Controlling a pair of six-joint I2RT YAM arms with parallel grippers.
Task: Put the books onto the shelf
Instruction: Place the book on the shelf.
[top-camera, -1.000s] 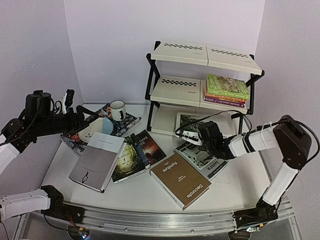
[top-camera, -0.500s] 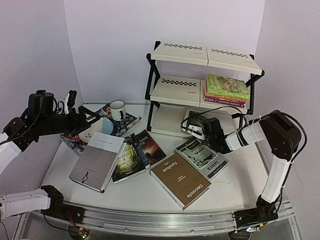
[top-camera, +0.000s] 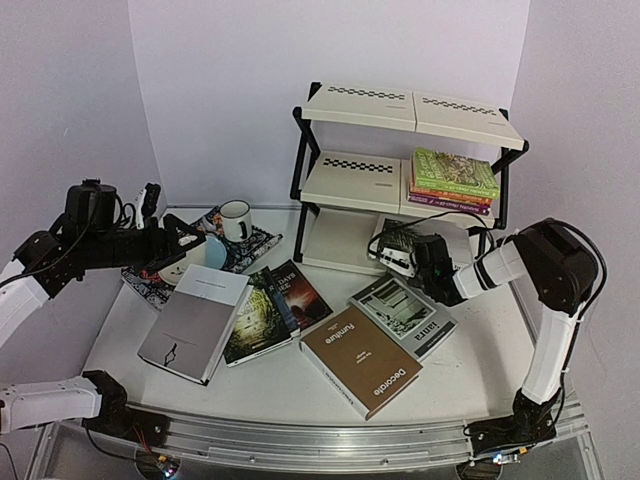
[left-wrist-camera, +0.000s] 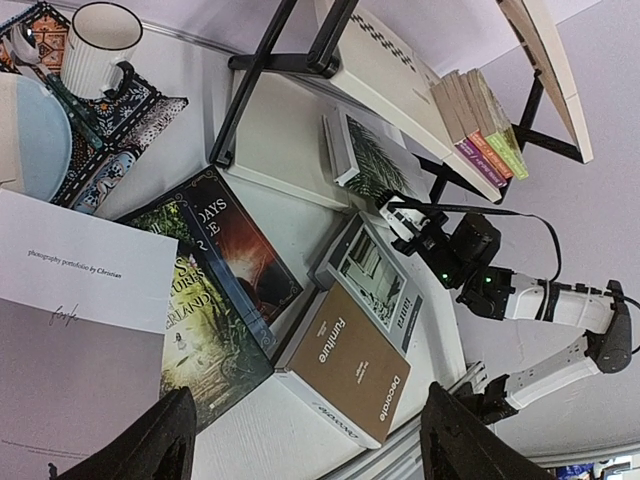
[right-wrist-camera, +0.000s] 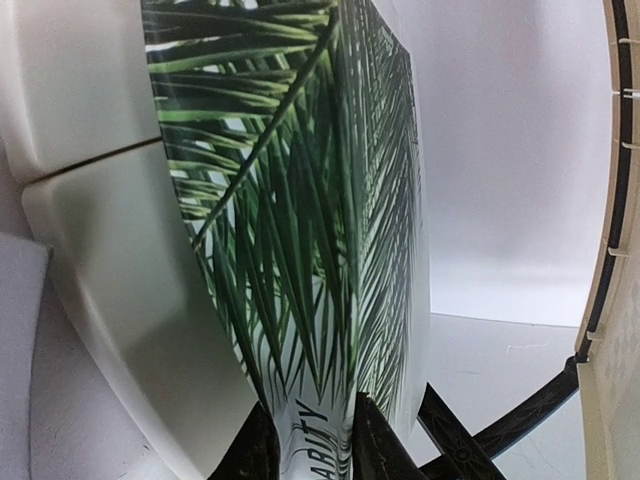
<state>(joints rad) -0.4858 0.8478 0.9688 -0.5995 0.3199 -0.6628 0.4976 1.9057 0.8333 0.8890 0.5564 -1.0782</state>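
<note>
Green palm-leaf book (right-wrist-camera: 300, 200) sits on the bottom tier of the shelf (top-camera: 335, 240), near edge pinched in your right jaws; slide it fully in and let it settle flat before releasing. Left jaws hang open, empty, above the worktop (top-camera: 480, 370)

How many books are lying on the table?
5: white portfolio left, green landscape book and dark novel overlapping centre, brown Decorate nearest, grey book right. Others may be hidden.
</note>
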